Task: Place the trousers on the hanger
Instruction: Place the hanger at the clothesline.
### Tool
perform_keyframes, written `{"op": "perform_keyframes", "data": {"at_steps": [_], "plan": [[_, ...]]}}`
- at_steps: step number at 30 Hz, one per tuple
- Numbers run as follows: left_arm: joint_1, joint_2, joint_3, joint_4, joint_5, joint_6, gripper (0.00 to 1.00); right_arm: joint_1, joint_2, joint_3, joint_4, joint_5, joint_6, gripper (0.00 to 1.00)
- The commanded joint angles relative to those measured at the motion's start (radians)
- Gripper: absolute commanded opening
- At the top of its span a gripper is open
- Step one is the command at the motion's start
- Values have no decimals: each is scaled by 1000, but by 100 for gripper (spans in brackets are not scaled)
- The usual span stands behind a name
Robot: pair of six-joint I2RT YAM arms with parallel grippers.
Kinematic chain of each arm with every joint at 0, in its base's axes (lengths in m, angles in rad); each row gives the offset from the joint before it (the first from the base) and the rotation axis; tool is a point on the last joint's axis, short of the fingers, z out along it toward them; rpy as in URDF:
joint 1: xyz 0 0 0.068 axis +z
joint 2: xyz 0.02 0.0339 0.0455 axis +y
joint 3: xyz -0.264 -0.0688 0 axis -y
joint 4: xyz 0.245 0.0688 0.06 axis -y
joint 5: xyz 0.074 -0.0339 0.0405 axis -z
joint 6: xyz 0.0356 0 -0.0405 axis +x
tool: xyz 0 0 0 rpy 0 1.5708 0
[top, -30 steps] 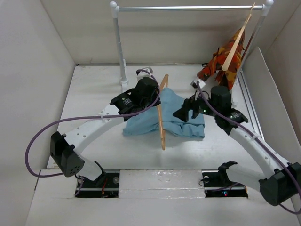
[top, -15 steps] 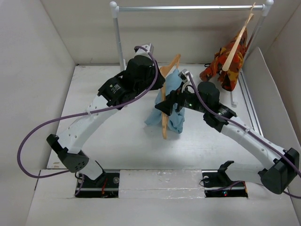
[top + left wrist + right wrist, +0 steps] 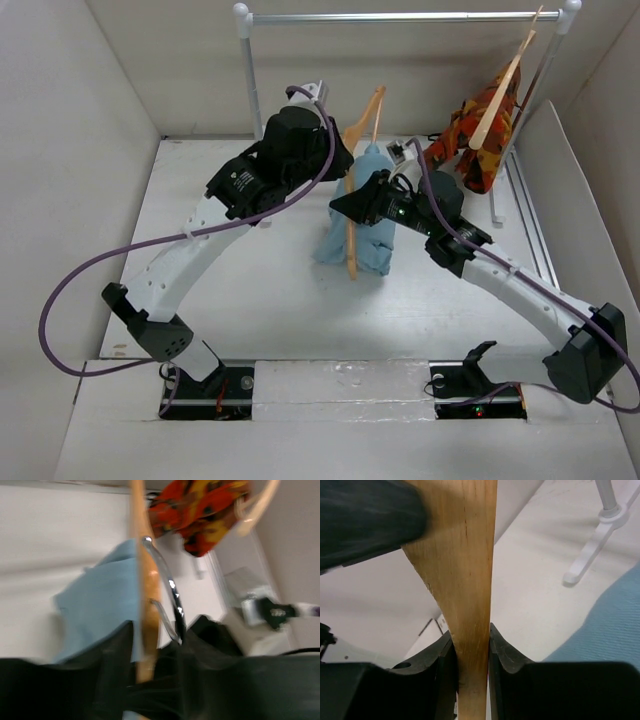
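Trousers (image 3: 375, 250) and hanger (image 3: 351, 250) higher than before, left gripper (image 3: 147, 675) opening at the hanger, right gripper (image 3: 471, 640) newly tight on it.

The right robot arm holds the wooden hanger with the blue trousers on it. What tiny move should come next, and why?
Probably raise the hanger a little, toward the rail behind. The trousers already drape over it, the right pincer is shut on its wood, and the left pincer is opening near the metal hook, so it looks held firmly enough to lift.
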Motion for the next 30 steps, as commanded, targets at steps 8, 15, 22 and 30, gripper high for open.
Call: {"op": "perform_keyframes", "data": {"at_steps": [8, 15, 22, 30], "plan": [[20, -99, 139, 313, 136, 62, 99, -105, 124, 284, 193, -34, 87, 0], [20, -202, 118, 331, -11, 136, 99, -190, 243, 468, 196, -50, 106, 0], [20, -298, -141, 340, -48, 114, 99, -360, 325, 522, 330, -65, 246, 0], [20, -370, -419, 309, -13, 36, 99, -506, 377, 666, 233, -44, 251, 0]]}}
